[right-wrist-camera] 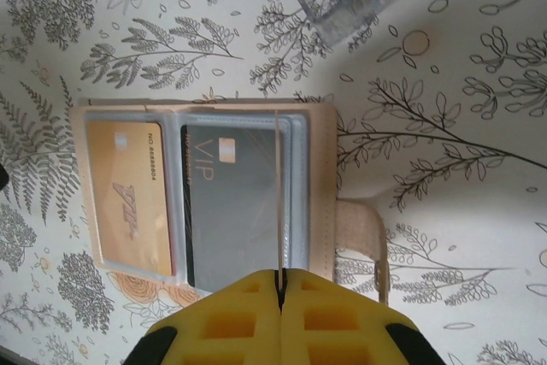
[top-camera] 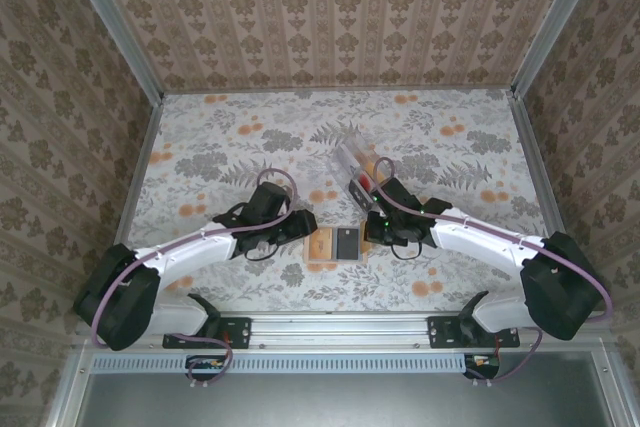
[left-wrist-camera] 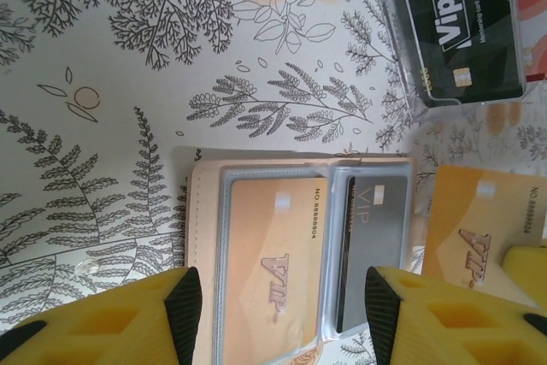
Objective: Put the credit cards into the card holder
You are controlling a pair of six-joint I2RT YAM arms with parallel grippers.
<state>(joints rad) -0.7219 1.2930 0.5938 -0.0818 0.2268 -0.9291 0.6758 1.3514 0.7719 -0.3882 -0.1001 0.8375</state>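
Alignment: orange-tan card (left-wrist-camera: 479, 215) edge-on over card holder (right-wrist-camera: 318, 168), right arm nearer
Pinched in shut right gripper (right-wrist-camera: 279, 290), its long axis runs up-frame across holder's right pocket, frame centre; left gripper (left-wrist-camera: 282, 301) half open, empty, holder between its fingers

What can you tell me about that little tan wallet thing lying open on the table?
The card holder is a small, flat, tan, leather-looking wallet, lying opened out on the flowered table. Inside are two clear sleeves side by side: one holds an orange-tan card, the other a dark grey card marked VIP. A tan strap sticks out from one edge. The right gripper, shut on an edge-on card, hangs over it; whether that card touches it I cannot tell.
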